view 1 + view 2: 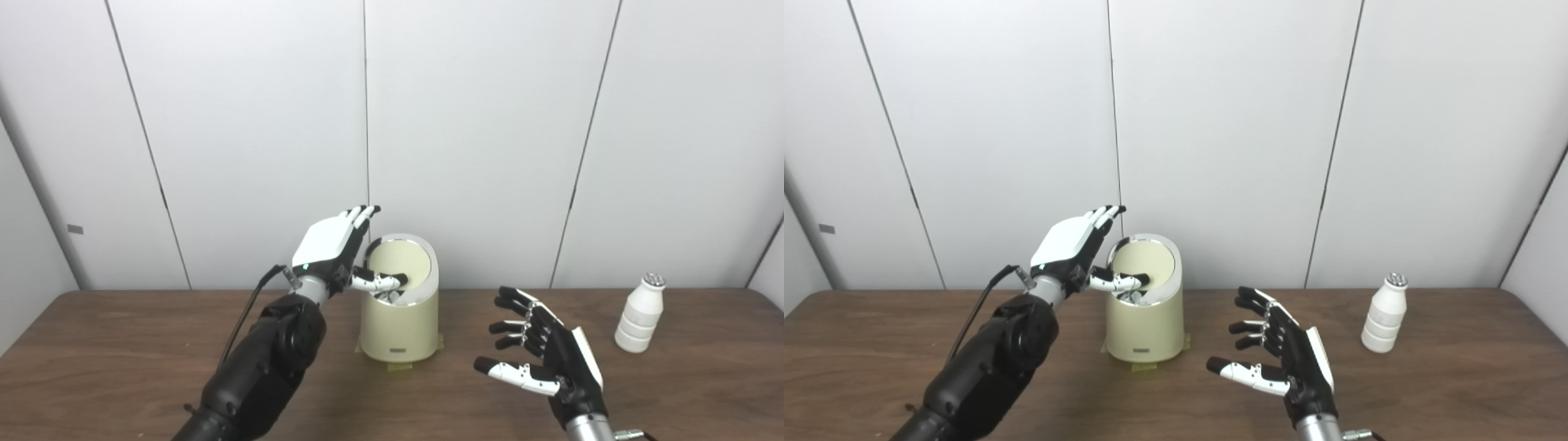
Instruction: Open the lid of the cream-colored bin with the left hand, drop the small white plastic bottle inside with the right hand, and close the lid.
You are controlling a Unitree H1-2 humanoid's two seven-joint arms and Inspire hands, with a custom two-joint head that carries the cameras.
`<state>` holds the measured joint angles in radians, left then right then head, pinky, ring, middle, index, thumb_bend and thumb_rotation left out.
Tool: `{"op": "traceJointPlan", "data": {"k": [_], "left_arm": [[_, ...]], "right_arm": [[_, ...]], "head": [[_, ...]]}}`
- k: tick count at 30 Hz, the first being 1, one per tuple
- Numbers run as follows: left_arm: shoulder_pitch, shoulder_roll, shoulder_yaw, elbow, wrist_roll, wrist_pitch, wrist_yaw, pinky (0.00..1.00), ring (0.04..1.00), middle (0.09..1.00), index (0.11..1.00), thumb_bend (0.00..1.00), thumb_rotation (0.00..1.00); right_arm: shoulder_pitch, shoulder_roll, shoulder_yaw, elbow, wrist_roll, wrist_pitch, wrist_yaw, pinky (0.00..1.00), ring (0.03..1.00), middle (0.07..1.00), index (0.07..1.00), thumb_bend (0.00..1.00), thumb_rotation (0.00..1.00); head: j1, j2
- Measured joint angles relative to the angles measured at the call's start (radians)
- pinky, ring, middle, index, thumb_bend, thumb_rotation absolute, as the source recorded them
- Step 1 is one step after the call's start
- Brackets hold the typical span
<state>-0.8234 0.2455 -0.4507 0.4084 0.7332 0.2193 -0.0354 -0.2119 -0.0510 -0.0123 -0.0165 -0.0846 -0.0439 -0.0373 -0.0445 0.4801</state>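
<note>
Bottle [640, 321], small, white and ribbed, is standing upright on the bench [122, 355], probably light and slick; I am planning to take it around its waist. My right hand [545, 352] is hovering spread and empty, well apart from it. My left hand [343, 257] is resting spread at the bin [399, 331] rim, its thumb over the lid [401, 264].

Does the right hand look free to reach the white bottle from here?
Probably yes. The right hand is open and empty, the white bottle stands upright to its right, and only bare table lies between them. The left hand is busy at the bin.
</note>
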Motion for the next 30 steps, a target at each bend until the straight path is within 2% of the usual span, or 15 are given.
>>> {"op": "traceJointPlan", "data": {"k": [3, 6, 9, 12, 16, 20, 23, 27, 30], "left_arm": [[0.001, 0.001, -0.013, -0.007, 0.031, 0.004, -0.001, 0.84, 1.0, 1.0, 0.983, 0.89, 0.08], [0.017, -0.003, 0.013, -0.018, 0.02, 0.005, -0.002, 0.85, 0.988, 0.998, 0.973, 0.88, 0.09], [0.05, -0.024, 0.075, -0.034, -0.036, -0.007, 0.018, 0.83, 0.955, 0.974, 0.948, 0.87, 0.16], [0.09, -0.061, 0.149, -0.044, -0.106, -0.024, 0.041, 0.76, 0.915, 0.949, 0.948, 0.87, 0.24], [0.122, -0.081, 0.21, -0.055, -0.178, -0.052, 0.061, 0.71, 0.881, 0.927, 0.951, 0.87, 0.29], [0.152, -0.102, 0.299, -0.087, -0.264, -0.096, 0.106, 0.77, 0.885, 0.903, 0.942, 0.85, 0.31], [0.189, -0.131, 0.355, -0.126, -0.342, -0.126, 0.121, 0.77, 0.888, 0.896, 0.931, 0.83, 0.31], [0.283, -0.193, 0.439, -0.23, -0.486, -0.133, 0.118, 0.79, 0.87, 0.879, 0.915, 0.79, 0.32], [0.35, -0.214, 0.464, -0.292, -0.542, -0.131, 0.114, 0.81, 0.846, 0.866, 0.91, 0.79, 0.36]], "right_arm": [[0.0, -0.001, 0.001, 0.0, -0.003, 0.0, 0.0, 0.51, 0.62, 0.785, 0.787, 0.77, 0.18], [0.0, 0.0, 0.001, 0.0, -0.001, 0.0, 0.0, 0.5, 0.62, 0.786, 0.787, 0.78, 0.19], [0.0, 0.0, 0.001, 0.0, -0.001, 0.001, 0.0, 0.49, 0.615, 0.784, 0.788, 0.77, 0.19], [0.0, -0.003, 0.001, 0.001, -0.007, -0.001, 0.0, 0.49, 0.602, 0.779, 0.789, 0.75, 0.18], [0.0, -0.005, 0.008, 0.011, -0.019, -0.002, 0.001, 0.5, 0.595, 0.771, 0.782, 0.75, 0.17], [0.0, -0.005, 0.01, 0.014, -0.019, -0.002, 0.001, 0.49, 0.587, 0.766, 0.776, 0.76, 0.18], [-0.001, -0.005, 0.012, 0.014, -0.023, -0.002, 0.002, 0.49, 0.586, 0.765, 0.776, 0.75, 0.18], [-0.001, -0.006, 0.012, 0.017, -0.023, -0.002, 0.002, 0.48, 0.584, 0.768, 0.781, 0.73, 0.18], [-0.001, -0.01, 0.012, 0.022, -0.023, -0.003, 0.003, 0.46, 0.576, 0.769, 0.784, 0.71, 0.19]], "head": [[0.002, 0.0], [0.006, 0.0], [0.009, 0.002], [0.012, -0.002], [0.014, -0.003], [0.023, -0.006], [0.025, -0.006], [0.028, -0.008], [0.028, -0.011]]}}
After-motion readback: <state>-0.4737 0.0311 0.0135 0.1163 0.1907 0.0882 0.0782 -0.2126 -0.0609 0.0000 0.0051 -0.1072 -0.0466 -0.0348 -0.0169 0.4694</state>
